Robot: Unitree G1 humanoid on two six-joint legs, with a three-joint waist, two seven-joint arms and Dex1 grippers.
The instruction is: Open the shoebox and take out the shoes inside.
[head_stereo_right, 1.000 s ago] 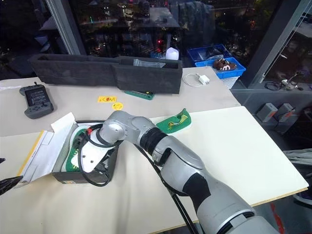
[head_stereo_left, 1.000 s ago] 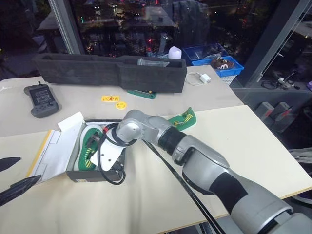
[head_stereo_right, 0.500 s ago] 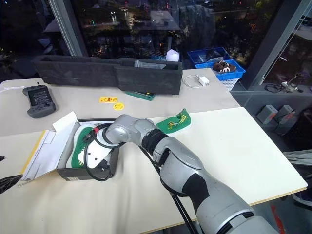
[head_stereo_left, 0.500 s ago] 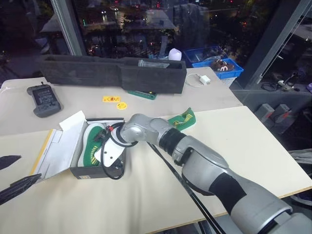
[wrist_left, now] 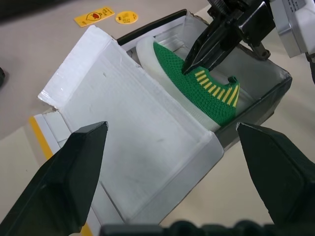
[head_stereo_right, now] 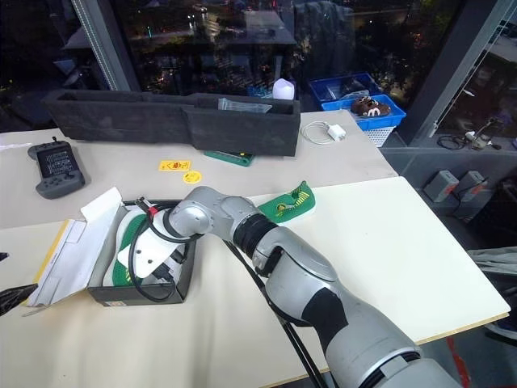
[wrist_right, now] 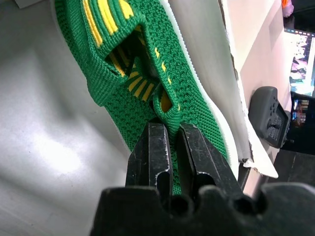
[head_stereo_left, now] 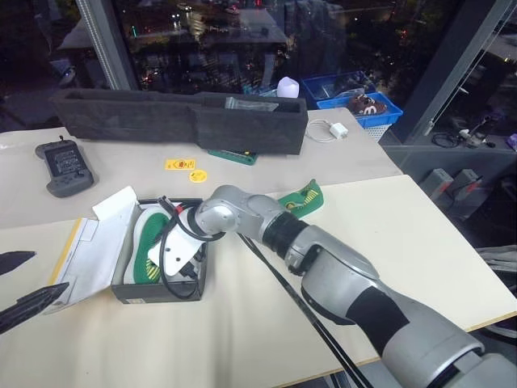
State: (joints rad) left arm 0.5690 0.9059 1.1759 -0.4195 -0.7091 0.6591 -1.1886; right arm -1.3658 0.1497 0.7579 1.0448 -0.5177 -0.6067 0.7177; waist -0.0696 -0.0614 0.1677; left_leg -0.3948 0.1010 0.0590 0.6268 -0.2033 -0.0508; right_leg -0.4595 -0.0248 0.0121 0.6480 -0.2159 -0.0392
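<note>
The shoebox point(head_stereo_left: 157, 263) lies open near the worktop's left edge. One shoe point(head_stereo_left: 302, 199) is already out; the right claw point(wrist_left: 193, 63) pinches the remaining shoe point(wrist_left: 199, 83) inside. The left claw point(wrist_left: 172, 172) gapes wide, empty.

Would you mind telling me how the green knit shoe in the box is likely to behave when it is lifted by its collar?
The shoe looks knitted, so its collar will probably stretch and sag where the right gripper pinches it. Being small, it seems light. Held at one edge, it may swing, dangle, or brush the shoebox wall.
</note>
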